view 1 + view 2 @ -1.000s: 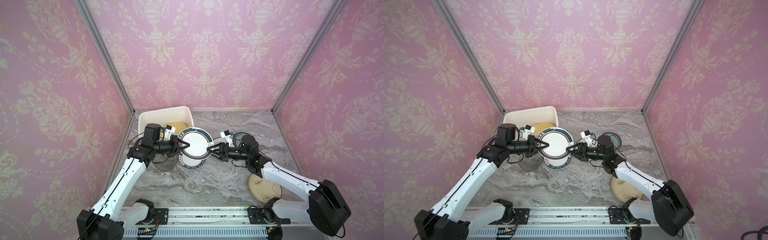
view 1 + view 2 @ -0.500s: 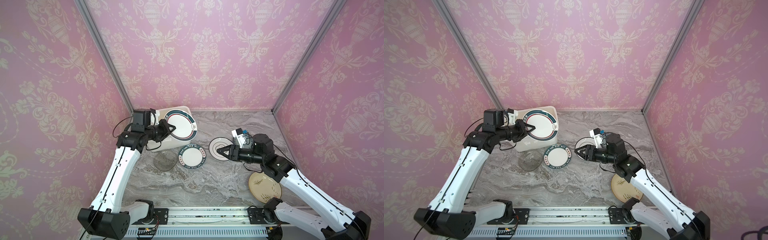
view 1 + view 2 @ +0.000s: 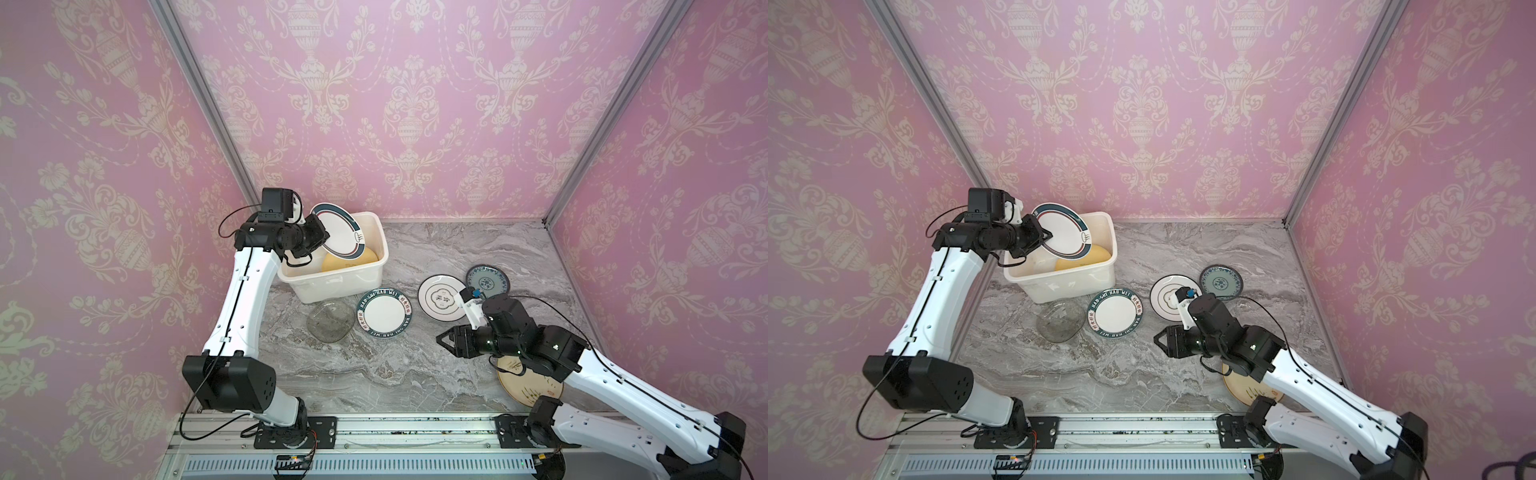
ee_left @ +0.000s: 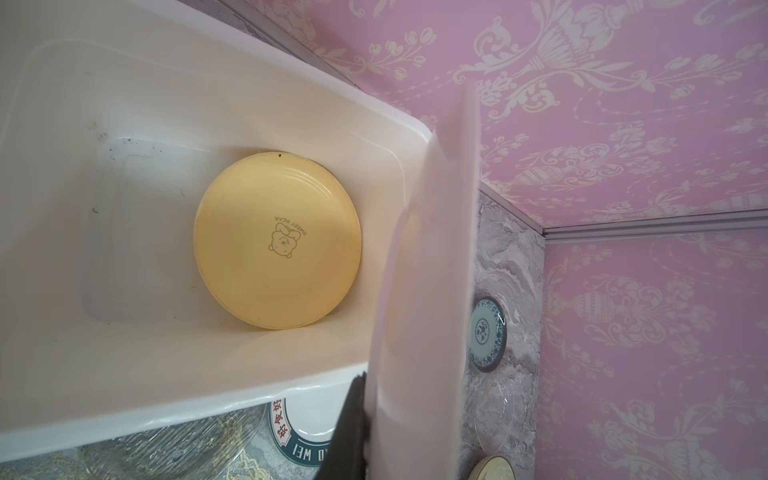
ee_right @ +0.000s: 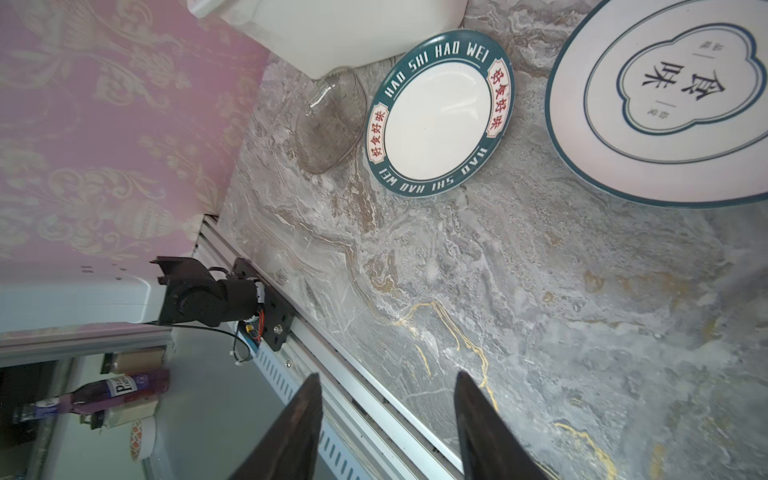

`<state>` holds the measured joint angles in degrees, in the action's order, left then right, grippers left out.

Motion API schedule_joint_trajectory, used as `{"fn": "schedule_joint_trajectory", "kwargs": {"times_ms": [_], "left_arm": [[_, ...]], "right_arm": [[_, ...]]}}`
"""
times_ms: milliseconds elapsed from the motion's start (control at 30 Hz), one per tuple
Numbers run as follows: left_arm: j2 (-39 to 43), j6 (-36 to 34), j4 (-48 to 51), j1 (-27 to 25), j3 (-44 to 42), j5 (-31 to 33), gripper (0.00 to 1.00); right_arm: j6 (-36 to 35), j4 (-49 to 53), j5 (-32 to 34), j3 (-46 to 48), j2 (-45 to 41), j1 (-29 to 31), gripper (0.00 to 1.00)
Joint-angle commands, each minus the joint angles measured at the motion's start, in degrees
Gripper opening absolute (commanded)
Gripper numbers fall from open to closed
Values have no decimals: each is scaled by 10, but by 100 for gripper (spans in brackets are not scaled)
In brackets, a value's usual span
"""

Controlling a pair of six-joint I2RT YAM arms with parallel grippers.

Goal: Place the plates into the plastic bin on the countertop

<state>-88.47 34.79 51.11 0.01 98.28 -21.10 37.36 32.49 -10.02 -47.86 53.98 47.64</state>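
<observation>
My left claw (image 3: 325,241) is clamped on the edge of a dark-rimmed plate (image 3: 341,235); I hold it steeply tilted over the open top of the bin (image 3: 332,286), its face turned toward the middle of the counter; whether its lower edge dips below the bin's rim I cannot tell. In both top views the plate (image 3: 1062,232) covers part of the bin's far side; from my left wrist I see only its white underside (image 4: 428,291), nearly edge-on, with one black finger (image 4: 351,432) pressed to it.

Down in the bin (image 4: 166,104) a yellow plate (image 4: 276,241) with a small bear drawing lies flat on the floor, against the wall nearest the open counter (image 3: 415,374).

The bin stands at the back left of the counter. Just in front of it lie a clear glass plate (image 3: 330,321) and a plate with a lettered green rim (image 3: 384,313), the two side by side and seemingly touching; further right sits a white plate with characters in the middle (image 3: 440,297), and just beyond it a blue patterned plate (image 3: 487,282). A cream plate (image 3: 530,384) lies near the front right, partly under my right arm.

My right claw (image 3: 442,338) hangs above bare counter, pointing left; its jaws stand apart with nothing between them (image 5: 386,378).
</observation>
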Motion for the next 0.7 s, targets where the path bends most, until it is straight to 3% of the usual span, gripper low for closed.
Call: {"fn": "schedule_joint_trajectory", "kwargs": {"times_ms": [0,400,667], "left_arm": [[-23,-43,29,12,40,34,0],[-106,-75,88,18,107,94,0],[-155,-75,100,18,127,62,0]], "right_arm": [[-28,18,45,12,27,23,51],[-46,6,19,-6,158,40,50],[-54,19,-10,-46,257,41,48]]}}
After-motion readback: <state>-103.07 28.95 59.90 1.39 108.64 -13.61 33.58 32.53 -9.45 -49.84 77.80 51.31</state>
